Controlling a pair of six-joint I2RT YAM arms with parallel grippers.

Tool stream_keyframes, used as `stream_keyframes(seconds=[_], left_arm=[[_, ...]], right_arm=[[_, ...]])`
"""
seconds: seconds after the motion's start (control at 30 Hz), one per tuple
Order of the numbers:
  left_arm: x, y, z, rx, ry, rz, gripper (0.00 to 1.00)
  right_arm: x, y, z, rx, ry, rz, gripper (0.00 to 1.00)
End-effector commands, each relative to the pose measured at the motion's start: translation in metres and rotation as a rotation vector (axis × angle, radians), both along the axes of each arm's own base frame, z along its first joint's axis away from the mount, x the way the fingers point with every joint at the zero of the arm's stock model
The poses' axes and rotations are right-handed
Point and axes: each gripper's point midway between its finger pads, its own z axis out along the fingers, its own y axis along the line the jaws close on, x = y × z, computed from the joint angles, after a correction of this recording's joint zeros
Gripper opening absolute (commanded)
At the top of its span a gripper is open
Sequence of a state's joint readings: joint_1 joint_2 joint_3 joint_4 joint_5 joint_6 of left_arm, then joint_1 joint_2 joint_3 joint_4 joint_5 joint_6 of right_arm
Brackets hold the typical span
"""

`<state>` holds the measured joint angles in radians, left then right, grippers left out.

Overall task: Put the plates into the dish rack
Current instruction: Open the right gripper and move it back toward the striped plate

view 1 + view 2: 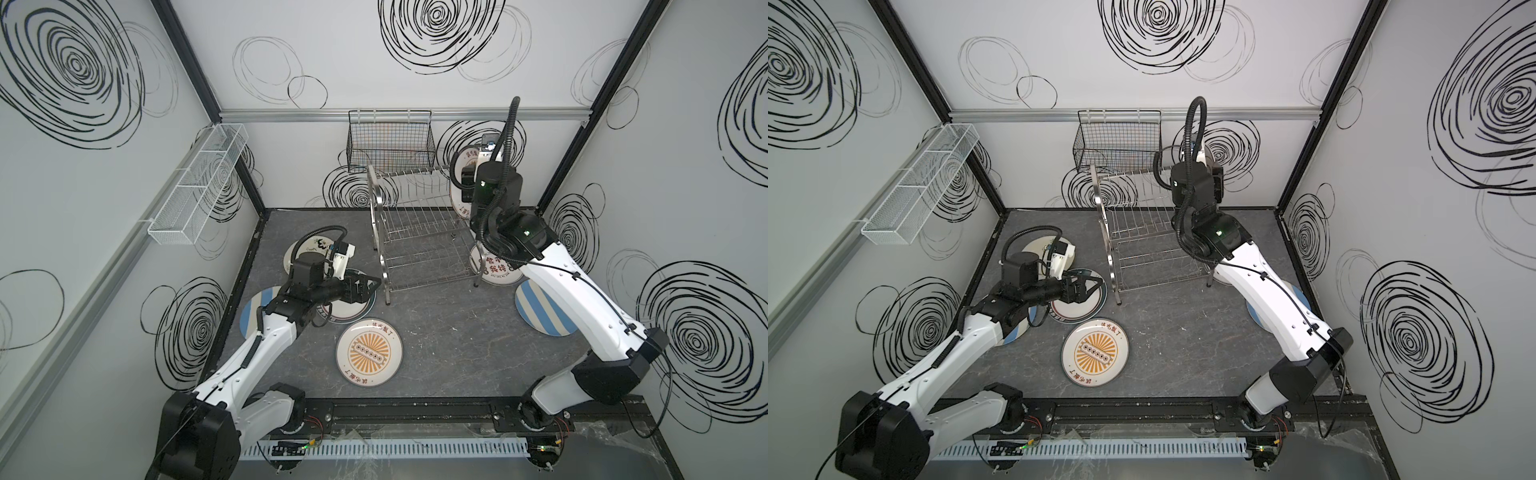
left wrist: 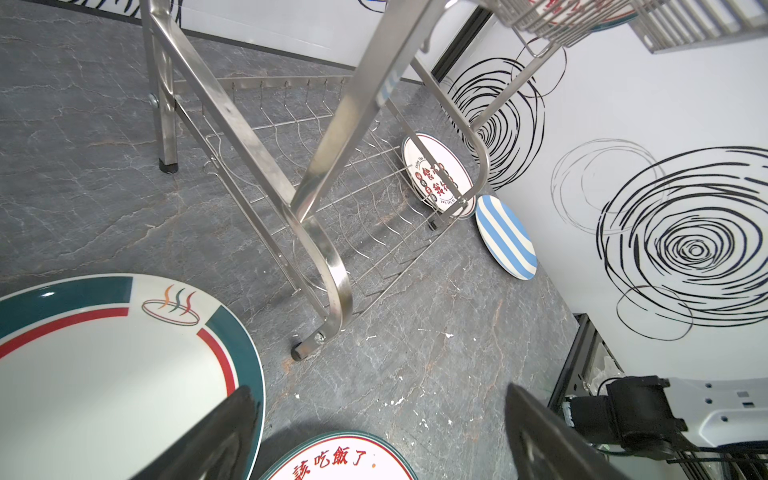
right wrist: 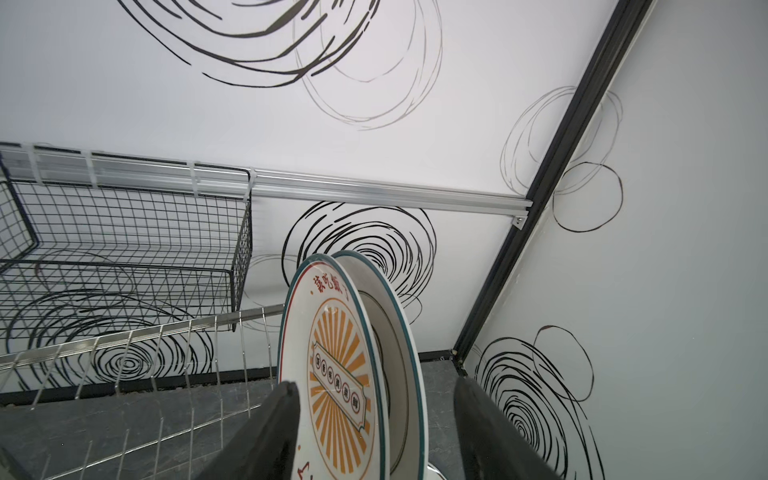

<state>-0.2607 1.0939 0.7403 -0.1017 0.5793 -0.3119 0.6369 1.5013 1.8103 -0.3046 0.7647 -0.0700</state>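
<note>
— Is the light good enough?
— Bright, even and diffuse. The white walls [image 1: 332,62] bounce it, so shadows are soft: just a pale one under the dish rack [image 1: 419,245].
— Glare?
— Streaks on the rack's steel tube just ahead of the left gripper [image 2: 378,388], and a small spot on the teal-rimmed plate [image 2: 104,374] beside it.
— Focus?
— The fingers [image 3: 266,436] of the right gripper [image 3: 376,384] are dark and smeared; the orange sunburst plate [image 3: 336,374] between them is crisp.
— Distortion?
— In both top views the wide lens splays the walls and corner posts [image 1: 598,99] outwards.
</note>
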Motion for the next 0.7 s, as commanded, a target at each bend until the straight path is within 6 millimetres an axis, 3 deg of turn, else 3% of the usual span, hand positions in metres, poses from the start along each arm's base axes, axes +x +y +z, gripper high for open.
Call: stream_keyframes(seconds=[0.0, 0.1, 0.27, 0.43, 0.67], left_arm=[[0.003, 0.002, 0.009, -0.017, -0.049, 0.003, 0.96], [0.003, 0.001, 0.009, -0.017, -0.051, 0.003, 0.96], [0.004, 0.003, 0.009, -0.011, -0.054, 0.011, 0.96], [0.003, 0.003, 0.008, -0.008, -0.057, 0.011, 0.96], [0.006, 0.009, 0.010, 0.007, -0.070, 0.038, 0.96]], right_arm=[[-0.028, -0.006, 0.025, 0.078, -0.039, 0.084, 0.63], [-0.041, -0.011, 0.014, 0.103, -0.011, 0.111, 0.64], [-0.068, -0.026, -0.034, 0.141, 0.076, 0.128, 0.65], [-0.104, -0.007, -0.113, 0.237, 0.268, 0.320, 0.69], [-0.143, -0.050, -0.233, 0.328, 0.480, 0.125, 0.71]])
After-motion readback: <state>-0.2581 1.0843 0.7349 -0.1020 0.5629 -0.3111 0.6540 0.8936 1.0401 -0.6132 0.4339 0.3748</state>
